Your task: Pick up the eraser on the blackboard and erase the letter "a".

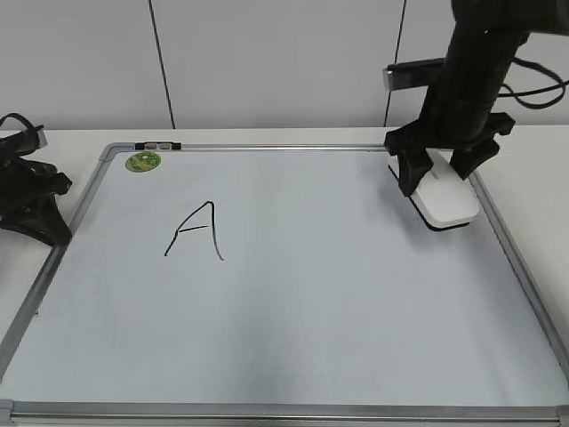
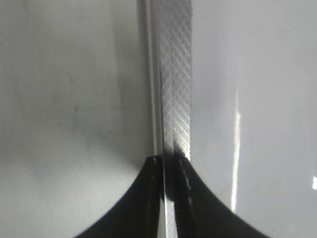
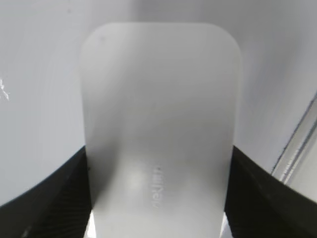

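Observation:
The white eraser (image 1: 447,200) lies flat on the blackboard (image 1: 356,294), close to its right frame edge. My right gripper (image 1: 437,169) is shut on the eraser's far end, one black finger on each long side. The right wrist view shows the eraser (image 3: 158,109) filling the space between the gripper's (image 3: 158,198) fingers, with faint grey lettering on top. A large capital "A" (image 1: 197,231) is drawn left of centre. No lowercase "a" shows in any view. My left gripper (image 1: 36,209) is shut and empty at the board's left edge; its wrist view shows the tips (image 2: 168,161) over the silver frame (image 2: 176,74).
A round green sticker (image 1: 143,161) sits in the board's far left corner. The silver frame runs just right of the eraser (image 3: 297,144). The white table lies around the board, with a white wall behind.

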Motion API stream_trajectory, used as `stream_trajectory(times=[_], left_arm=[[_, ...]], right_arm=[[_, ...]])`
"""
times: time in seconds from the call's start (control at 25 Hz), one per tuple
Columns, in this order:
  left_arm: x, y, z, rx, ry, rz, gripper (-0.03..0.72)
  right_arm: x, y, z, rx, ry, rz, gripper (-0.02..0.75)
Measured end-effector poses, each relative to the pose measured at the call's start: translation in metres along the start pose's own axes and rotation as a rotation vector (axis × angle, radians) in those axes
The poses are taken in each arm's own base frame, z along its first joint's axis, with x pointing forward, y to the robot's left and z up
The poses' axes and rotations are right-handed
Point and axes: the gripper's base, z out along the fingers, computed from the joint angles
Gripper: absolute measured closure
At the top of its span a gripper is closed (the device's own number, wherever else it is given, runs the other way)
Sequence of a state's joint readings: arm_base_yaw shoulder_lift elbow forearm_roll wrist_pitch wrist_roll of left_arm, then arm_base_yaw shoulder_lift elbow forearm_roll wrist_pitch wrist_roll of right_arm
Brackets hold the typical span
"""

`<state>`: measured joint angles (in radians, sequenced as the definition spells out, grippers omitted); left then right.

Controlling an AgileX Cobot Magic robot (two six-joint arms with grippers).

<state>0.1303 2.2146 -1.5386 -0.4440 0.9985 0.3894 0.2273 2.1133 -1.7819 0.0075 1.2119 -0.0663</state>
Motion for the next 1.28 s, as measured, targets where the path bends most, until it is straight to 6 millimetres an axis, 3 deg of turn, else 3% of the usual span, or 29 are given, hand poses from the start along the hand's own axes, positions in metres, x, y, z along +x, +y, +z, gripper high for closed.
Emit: stream_trajectory(times=[0.2,0.48,0.88,1.28], left_arm=[[0.000,0.000,0.000,0.000,0.000,0.000,0.656],[0.000,0.000,0.000,0.000,0.000,0.000,0.656],[0.000,0.000,0.000,0.000,0.000,0.000,0.656],[0.000,0.000,0.000,0.000,0.000,0.000,0.656]], right_arm=[[0.006,-0.030,-0.022,-0.041,-0.049,0.097,0.206],[0.019,-0.064,-0.013,-0.041,-0.009,0.189,0.206],[0.045,-0.062,0.034,-0.060,0.073,0.217,0.206],[0.045,-0.068,0.043,0.010,0.025,0.259,0.206]])
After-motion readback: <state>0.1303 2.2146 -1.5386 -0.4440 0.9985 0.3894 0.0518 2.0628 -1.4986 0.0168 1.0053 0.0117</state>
